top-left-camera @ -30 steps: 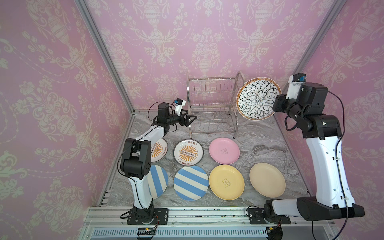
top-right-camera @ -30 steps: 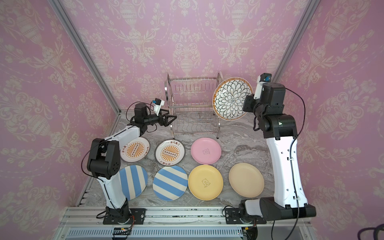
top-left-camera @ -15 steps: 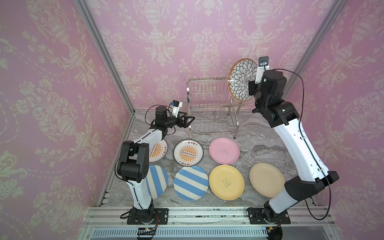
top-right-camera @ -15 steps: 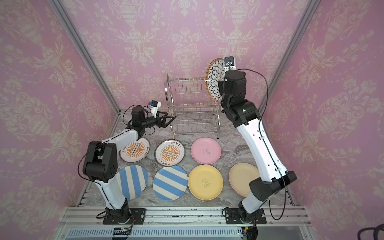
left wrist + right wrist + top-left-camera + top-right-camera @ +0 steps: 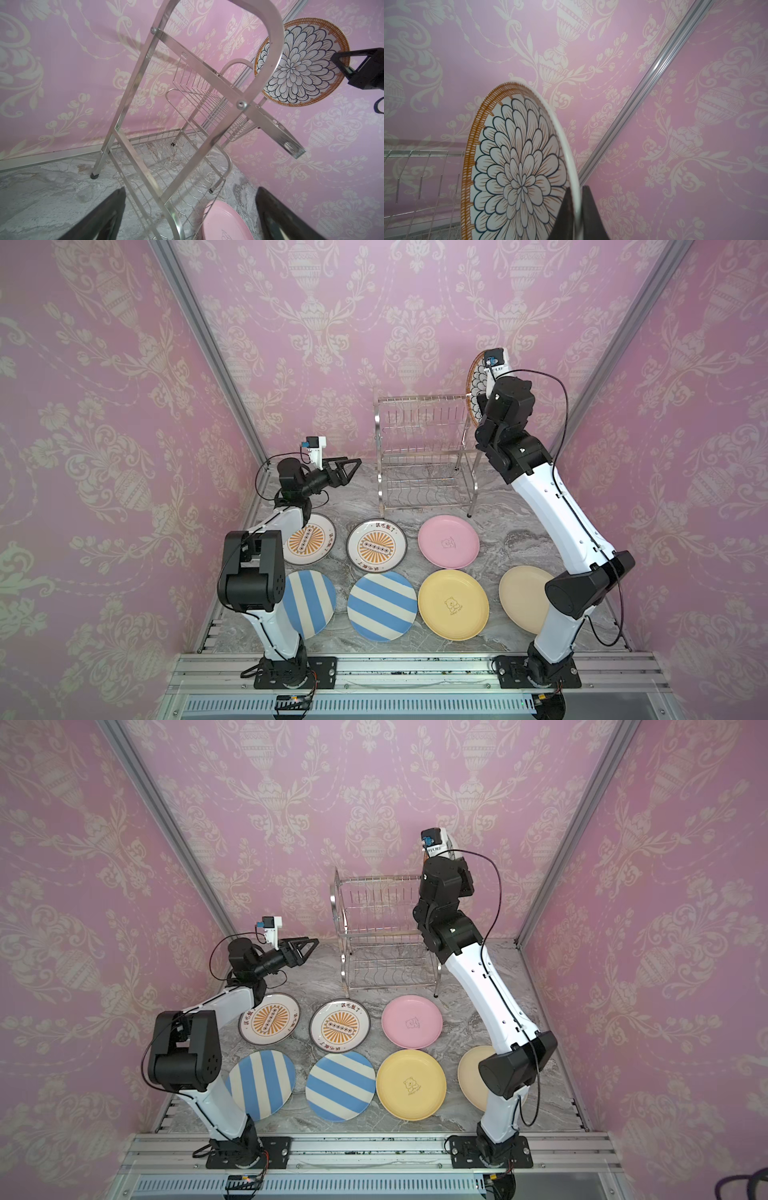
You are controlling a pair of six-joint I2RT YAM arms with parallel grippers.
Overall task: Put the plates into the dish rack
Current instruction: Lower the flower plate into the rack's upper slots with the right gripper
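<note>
right tool (image 5: 576, 190) | patterned plate (image 5: 517, 166) turned edge-on | beside dish rack (image 5: 377, 456) top

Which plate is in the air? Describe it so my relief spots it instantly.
Start at the steel dish rack at the back of the marble table. Above its right end, the right gripper holds a plate on edge by the rim. It alone has a dark-outlined flower pattern with an orange border; the other seven lie flat on the table.
</note>
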